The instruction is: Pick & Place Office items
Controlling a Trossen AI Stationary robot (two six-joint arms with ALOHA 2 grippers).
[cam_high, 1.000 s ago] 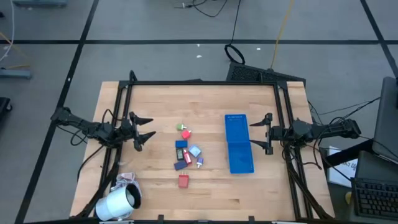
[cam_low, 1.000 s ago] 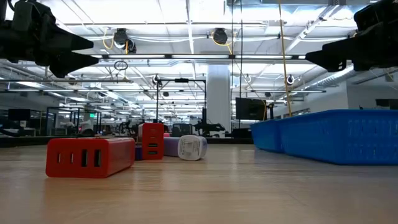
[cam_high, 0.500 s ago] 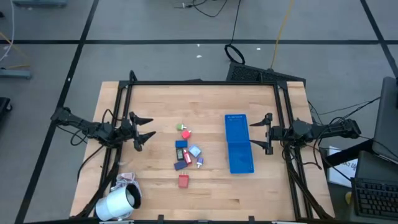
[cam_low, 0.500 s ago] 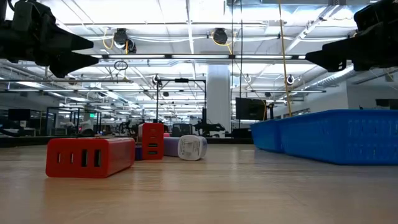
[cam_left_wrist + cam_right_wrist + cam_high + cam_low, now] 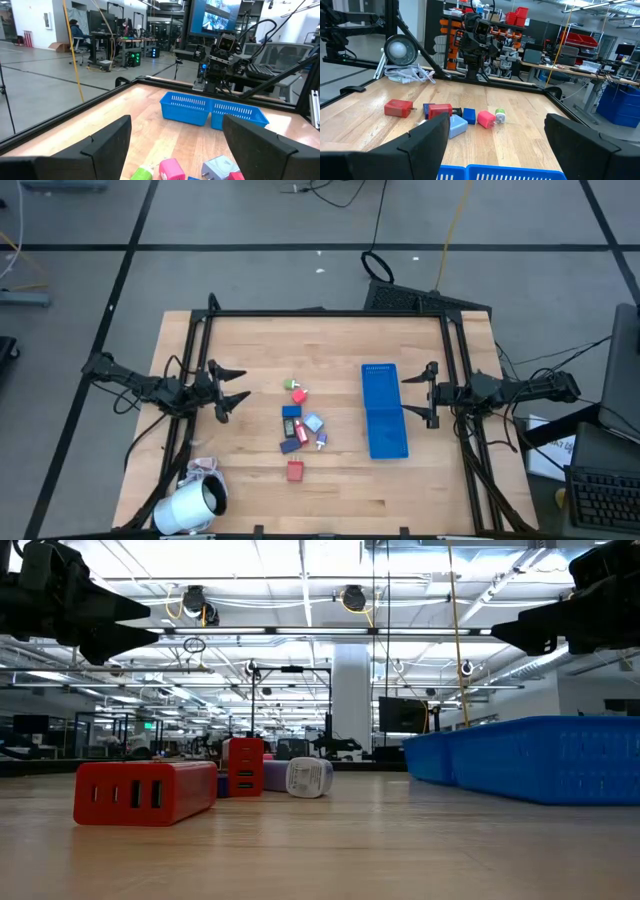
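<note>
Nothing has moved since the earlier frames: both arms and every piece lie exactly as before.

In the high view, the left gripper (image 5: 232,390) hangs at the centre left of the frame, over the table's left part, its fingers spread wide and holding nothing. The right gripper (image 5: 420,394) hangs at the centre right, just beside the right edge of the blue tray (image 5: 383,410), also wide open and empty. Between the left gripper and the office items (image 5: 300,425) there is a strip of bare wood. The items lie in the middle of the frame, well apart from all table edges and a little left of the tray.

The table (image 5: 260,350) is of light wooden boards, with a black frame along its top, left and right sides. Around it is a grey floor with dark lines and some cables. A big white roll (image 5: 190,507) lies at the lower left corner of the table.

I count about eight items: three red or pink ones, two dark blue, two light blue and one green. The red block (image 5: 295,471) lies lowest, a little apart from the others. In the low view this red block (image 5: 145,792) stands nearest, at the left, with a second red piece (image 5: 243,767) and a white plug (image 5: 309,777) behind it.
</note>
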